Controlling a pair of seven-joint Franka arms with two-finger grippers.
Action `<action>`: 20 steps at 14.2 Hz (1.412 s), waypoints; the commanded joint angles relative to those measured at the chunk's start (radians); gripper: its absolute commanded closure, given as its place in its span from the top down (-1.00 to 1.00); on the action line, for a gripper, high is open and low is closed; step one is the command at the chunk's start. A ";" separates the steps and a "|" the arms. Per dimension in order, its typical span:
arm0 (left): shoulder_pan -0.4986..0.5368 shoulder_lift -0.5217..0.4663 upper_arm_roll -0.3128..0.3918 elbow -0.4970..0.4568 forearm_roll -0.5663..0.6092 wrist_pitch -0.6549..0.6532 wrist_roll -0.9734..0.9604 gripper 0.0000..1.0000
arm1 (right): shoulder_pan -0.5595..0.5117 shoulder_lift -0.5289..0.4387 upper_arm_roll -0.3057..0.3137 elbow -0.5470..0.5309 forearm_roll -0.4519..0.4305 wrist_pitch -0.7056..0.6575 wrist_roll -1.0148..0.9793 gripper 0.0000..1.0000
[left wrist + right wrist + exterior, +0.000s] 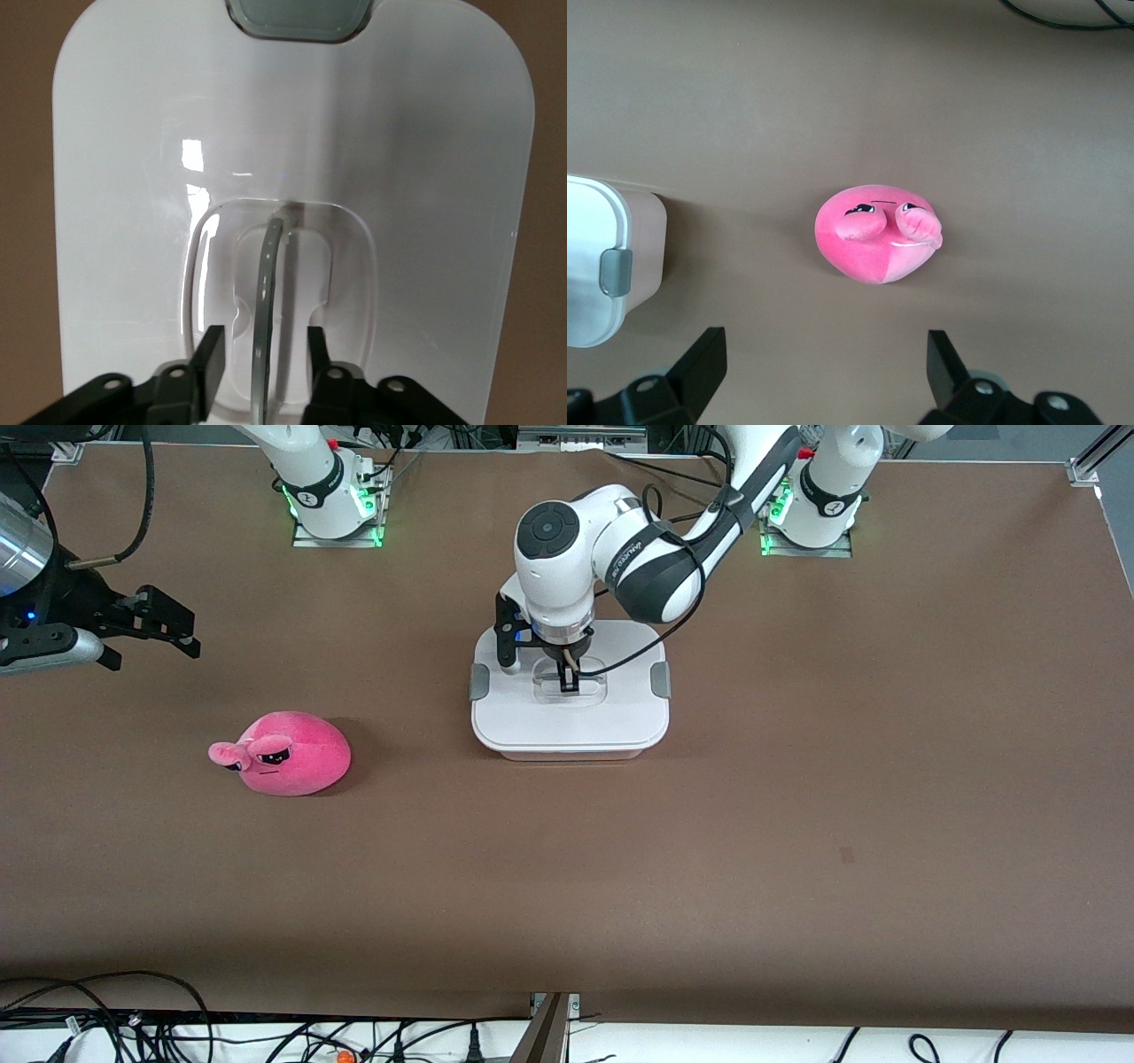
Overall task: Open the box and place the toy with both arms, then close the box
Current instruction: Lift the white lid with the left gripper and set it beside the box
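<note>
High front camera faces robots; both wrist views share the box (569, 722).

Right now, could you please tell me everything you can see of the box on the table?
The box is a rounded-rectangular tub of translucent pale-pink plastic, shut under a flat, glossy white lid. A grey clip sits on each short side. A clear recessed handle lies in the lid's middle. The box sits flat on the brown table, toward the left arm's end from the toy. The left gripper reaches down into the recess, its fingers on either side of the handle's thin bar.
</note>
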 commanded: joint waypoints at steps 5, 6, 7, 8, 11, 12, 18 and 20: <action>-0.009 -0.036 0.003 -0.025 0.026 -0.001 -0.015 -1.00 | 0.000 0.002 0.000 0.016 0.017 -0.006 -0.009 1.00; -0.008 -0.045 0.003 -0.025 0.026 -0.001 -0.013 -1.00 | 0.000 0.001 0.000 0.016 0.018 -0.007 -0.009 1.00; -0.008 -0.048 0.003 -0.024 0.023 -0.001 -0.012 -1.00 | 0.000 0.002 0.000 0.016 0.018 -0.007 -0.009 1.00; -0.006 -0.057 0.003 -0.024 0.021 -0.001 -0.010 -1.00 | 0.000 0.002 0.000 0.016 0.018 -0.007 -0.009 1.00; -0.005 -0.091 0.002 -0.021 0.012 -0.012 -0.010 -1.00 | 0.003 0.001 0.000 0.016 0.018 -0.009 -0.009 1.00; -0.005 -0.102 0.002 -0.016 0.010 -0.036 -0.010 -1.00 | 0.003 0.001 0.000 0.016 0.018 -0.009 -0.009 1.00; 0.125 -0.184 0.002 -0.007 -0.091 -0.095 -0.007 -1.00 | 0.001 0.001 0.000 0.016 0.017 -0.009 -0.009 1.00; 0.190 -0.206 0.002 -0.005 -0.156 -0.096 0.080 -1.00 | 0.000 0.002 -0.002 0.016 0.015 -0.006 -0.011 1.00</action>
